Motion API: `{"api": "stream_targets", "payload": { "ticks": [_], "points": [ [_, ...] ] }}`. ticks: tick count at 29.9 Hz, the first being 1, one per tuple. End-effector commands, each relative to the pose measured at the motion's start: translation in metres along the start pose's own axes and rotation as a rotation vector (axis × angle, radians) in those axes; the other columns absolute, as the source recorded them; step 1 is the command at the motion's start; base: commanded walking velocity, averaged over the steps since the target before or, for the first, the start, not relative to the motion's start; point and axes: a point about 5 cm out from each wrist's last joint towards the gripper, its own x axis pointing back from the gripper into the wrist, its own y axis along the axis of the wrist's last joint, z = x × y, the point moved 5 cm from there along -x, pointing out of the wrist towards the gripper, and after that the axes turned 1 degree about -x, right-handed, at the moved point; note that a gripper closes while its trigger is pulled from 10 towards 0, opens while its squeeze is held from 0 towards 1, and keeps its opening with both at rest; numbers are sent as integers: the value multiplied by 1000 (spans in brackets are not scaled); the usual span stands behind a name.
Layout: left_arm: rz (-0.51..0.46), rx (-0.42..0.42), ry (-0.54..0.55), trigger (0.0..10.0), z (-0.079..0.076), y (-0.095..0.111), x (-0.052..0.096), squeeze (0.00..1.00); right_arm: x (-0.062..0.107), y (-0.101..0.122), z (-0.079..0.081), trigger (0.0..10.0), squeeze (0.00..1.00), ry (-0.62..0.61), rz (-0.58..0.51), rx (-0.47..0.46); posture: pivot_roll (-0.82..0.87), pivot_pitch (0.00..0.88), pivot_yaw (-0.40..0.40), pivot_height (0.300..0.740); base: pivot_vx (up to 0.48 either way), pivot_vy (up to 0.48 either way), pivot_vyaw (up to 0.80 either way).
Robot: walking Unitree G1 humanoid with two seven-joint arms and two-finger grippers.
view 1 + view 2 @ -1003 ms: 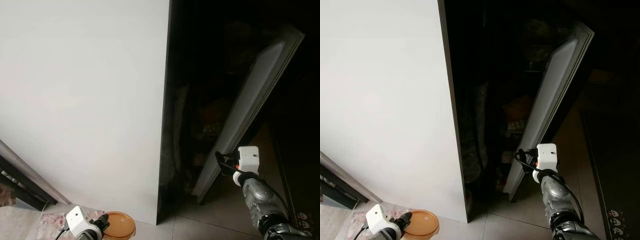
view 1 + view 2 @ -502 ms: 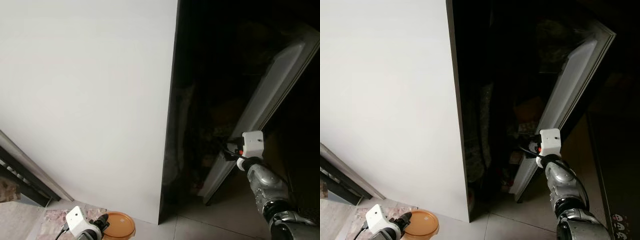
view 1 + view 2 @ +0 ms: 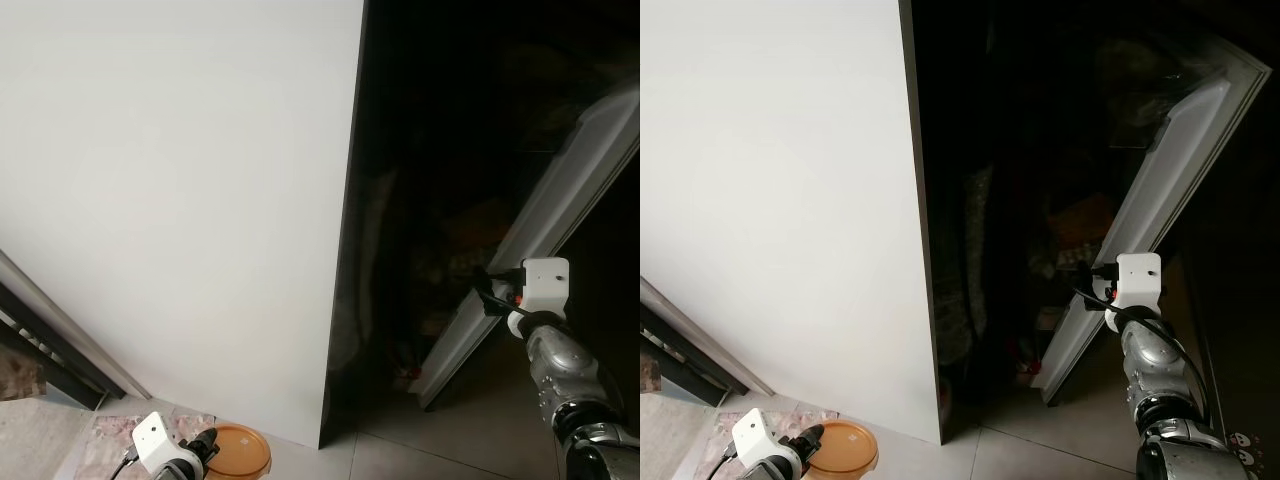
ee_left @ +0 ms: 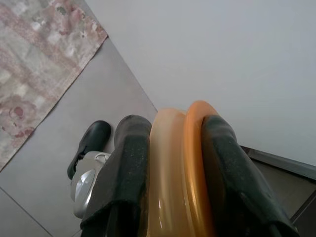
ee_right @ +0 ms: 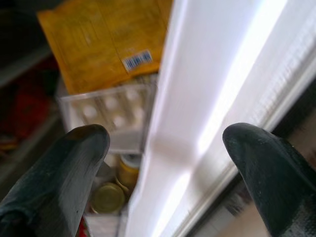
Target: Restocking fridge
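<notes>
Landmark: the tall dark fridge [image 3: 440, 150], its interior nearly black. Its pale grey door w/ white inner edge [image 3: 560, 200] stands part open, to the right of the cabinet. The right gripper [image 5: 163, 163] is at that door edge, black fingers [image 5: 64, 163] spread wide w/ the white edge between them, not pinched; beyond the edge, inside the fridge, show a yellow paper packet w/ barcode [image 5: 103, 44], a clear plastic egg tray [image 5: 106, 116] and gold-lidded jars [image 5: 111, 195]. The left gripper [image 4: 170, 173] hangs low, at the foot of the fridge's white side panel [image 3: 180, 200], near the floor, clamped tight on a round orange plastic lid-and-tub container [image 4: 180, 168] held edge-up; a patterned rug [image 4: 29, 59] lies under it. Step in hand looks like swinging the door wider. To do it well: keep fingers hooked behind the edge, push along the door's arc rather than straight, don't squeeze the seal, stop once the gap admits the container. Keep the left arm steady so the tub stays shut, then find a free shelf; shelves too dark to judge.
</notes>
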Motion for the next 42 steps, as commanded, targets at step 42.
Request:
{"api": "stream_targets", "payload": {
  "ticks": [42],
  "points": [
    [41, -101, 73, 10000, 17, -9, 4, 0, 140, -209, 72, 10000, 0, 50, 793, -113, -22, 18, 13, 740, 0, -31, 0]
  ]
}}
